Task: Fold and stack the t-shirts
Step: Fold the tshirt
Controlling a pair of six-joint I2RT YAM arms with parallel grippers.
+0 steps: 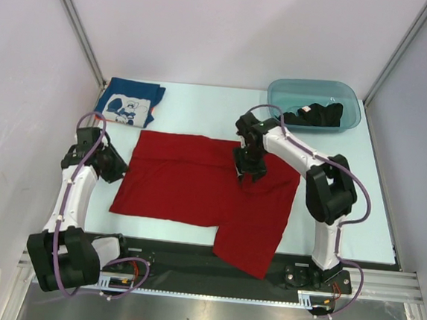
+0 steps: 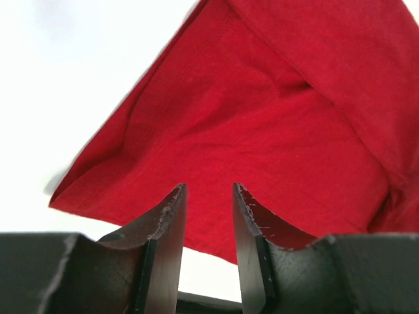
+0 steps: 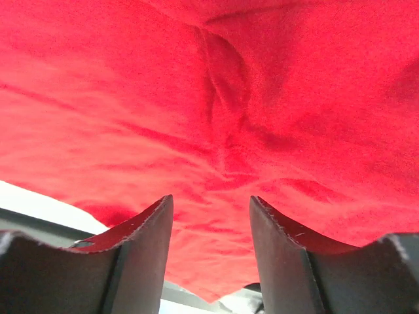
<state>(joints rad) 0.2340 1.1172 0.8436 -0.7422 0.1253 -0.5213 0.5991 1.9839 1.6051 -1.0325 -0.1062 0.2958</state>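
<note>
Item: plain bright red cotton t-shirt [image 1: 197,181], spread mid-table, its lower right part draped over the near edge.
Right gripper [image 1: 248,170]: above the shirt's middle, jaws well apart, nothing held.
Left gripper [image 1: 119,168]: at the shirt's left edge, jaws partly apart, empty.
Also: folded blue printed t-shirt [image 1: 129,102], far left; black t-shirt [image 1: 318,114] in teal plastic tub [image 1: 277,95].
Risk: the overhang may drag the cloth off; the bunched crease could get folded in.
</note>
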